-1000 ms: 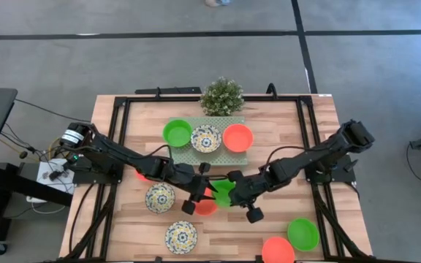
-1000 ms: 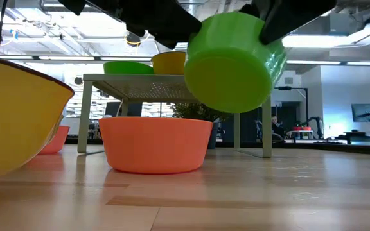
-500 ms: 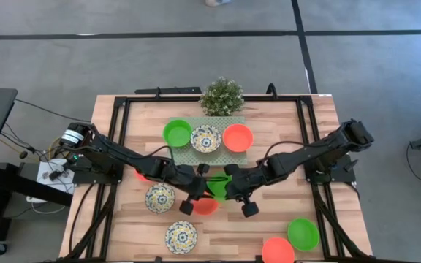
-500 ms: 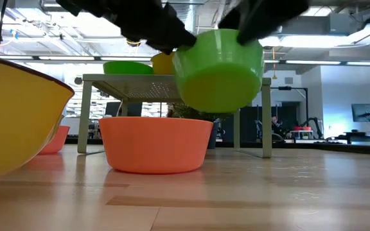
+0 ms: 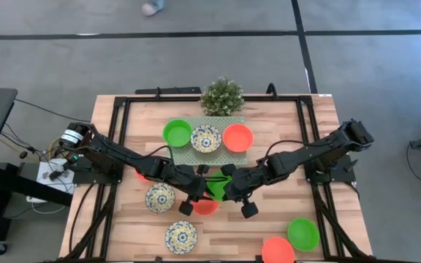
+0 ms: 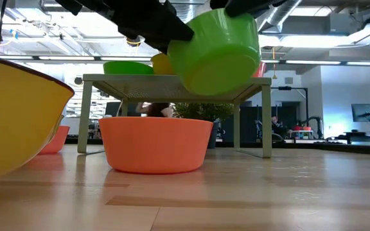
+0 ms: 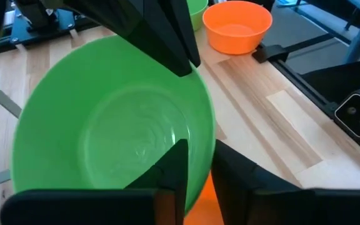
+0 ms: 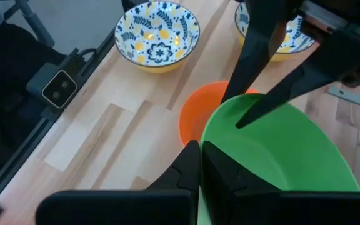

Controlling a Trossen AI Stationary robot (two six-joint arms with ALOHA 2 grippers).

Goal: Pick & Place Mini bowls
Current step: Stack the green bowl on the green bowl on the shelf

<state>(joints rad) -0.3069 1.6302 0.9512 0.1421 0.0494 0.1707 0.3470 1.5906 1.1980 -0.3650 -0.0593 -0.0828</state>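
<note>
High view: a green bowl (image 5: 218, 188) is held over mid-table btwn both grippers. The left gripper (image 5: 205, 187) is clamped on the bowl's rim from one side, the right gripper (image 5: 229, 187) from the opposite side, so a handover is judged to be in hand. An orange bowl (image 5: 205, 207) sits on the table partly beneath. Three bowls (green (image 5: 177, 133), patterned (image 5: 205, 139), orange (image 5: 237, 137)) are set on the perforated platform (image 5: 241, 155). Two more patterned bowls (image 5: 160, 197) (image 5: 180, 237) are seen near the left arm's side, and a green (image 5: 303, 234) plus orange bowl (image 5: 278, 250) at the near right corner.

Low view: the green bowl is seen lifted and tilted, clear of the orange bowl below it.

Left wrist view: one finger (image 7: 175, 165) is inside the bowl, the other outside, rim pinched. The right gripper's dark finger is seen on the far rim.

Right wrist view: fingers closed tight on the near rim; the other arm's finger is on the opposite edge.

To do the step well: one grip should be kept firm until the other is confirmed, then only one released, slowly. The bowl should be kept level and not twisted btwn the arms, as thin smooth plastic may slip or flex.

Surface & room: a pale wood table (image 5: 283, 124) with black rail frame; a small plant (image 5: 221, 96) at the far edge. Grey floor w/ dark lines around; cables and a box are seen beside the left arm base. Ceiling lights and monitors show beyond in the low view.
</note>
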